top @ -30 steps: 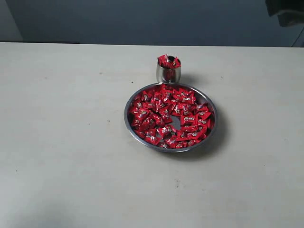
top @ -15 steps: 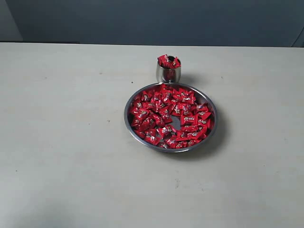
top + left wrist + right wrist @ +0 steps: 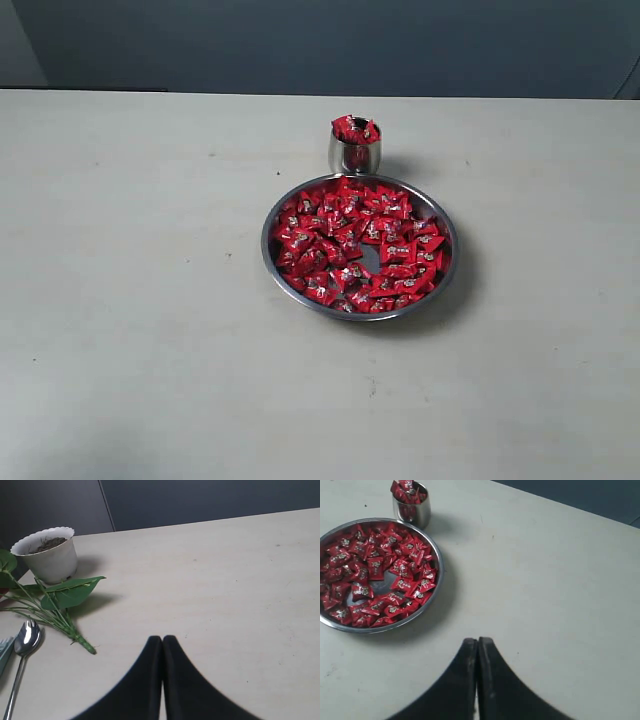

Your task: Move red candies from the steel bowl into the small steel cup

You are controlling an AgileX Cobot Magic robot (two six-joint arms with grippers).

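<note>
The steel bowl (image 3: pixel 275 270) sits mid-table, filled with red candies (image 3: pixel 340 235); a small bare patch shows near its middle. Just behind it stands the small steel cup (image 3: pixel 355 155), heaped with red candies (image 3: pixel 355 128) above its rim. The right wrist view shows the bowl (image 3: pixel 436 582), its candies (image 3: pixel 375 570) and the cup (image 3: pixel 415 512); my right gripper (image 3: pixel 478 641) is shut and empty, over bare table well apart from the bowl. My left gripper (image 3: pixel 162 638) is shut and empty over bare table; bowl and cup are out of its view. Neither gripper appears in the exterior view.
In the left wrist view a white flower pot (image 3: pixel 49 555) holds soil, with a green leafy stem (image 3: pixel 60 605) lying beside it and a steel spoon (image 3: pixel 22 650) near the table edge. A dark wall (image 3: pixel 320 45) runs behind the table.
A dark arm part at the top right corner of the exterior view has left the frame. Bowl, cup and candies have not moved.
</note>
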